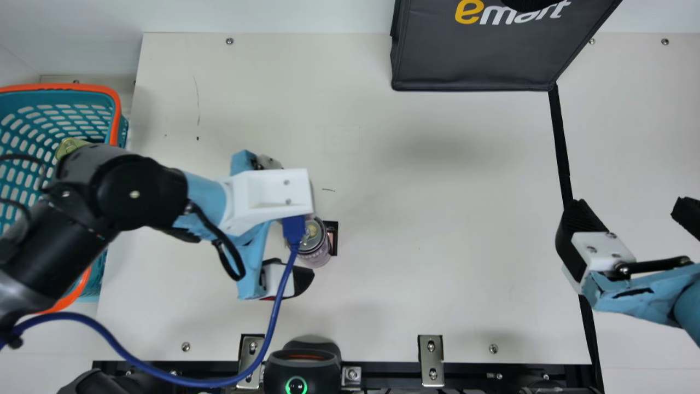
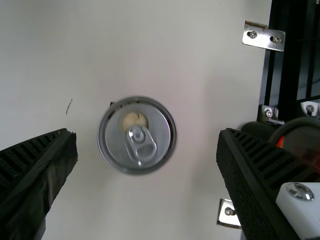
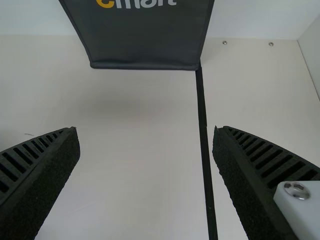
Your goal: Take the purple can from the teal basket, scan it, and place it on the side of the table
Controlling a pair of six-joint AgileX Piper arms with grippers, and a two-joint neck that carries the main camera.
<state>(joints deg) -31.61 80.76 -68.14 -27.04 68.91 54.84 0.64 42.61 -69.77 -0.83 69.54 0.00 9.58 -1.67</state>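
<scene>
Left gripper (image 2: pixel 147 132) is wide open over the purple can (image 2: pixel 137 135), so imo grabbing or backing off, go dead vertical so nothing tips

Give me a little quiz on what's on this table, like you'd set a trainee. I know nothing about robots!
1. Multiple choice: where is the purple metal can with the ring-pull lid?
A) In a teal plastic basket
B) Upright on the cream table
C) Inside a black fabric bag

2. True or false: the left arm's black ribbed fingers are open, with a gap between each of them and the can.

3. Fill in the blank: the ring of light on the black rounded device at the table's near edge glows ____.

Key: 1 B; 2 true; 3 green.
</scene>
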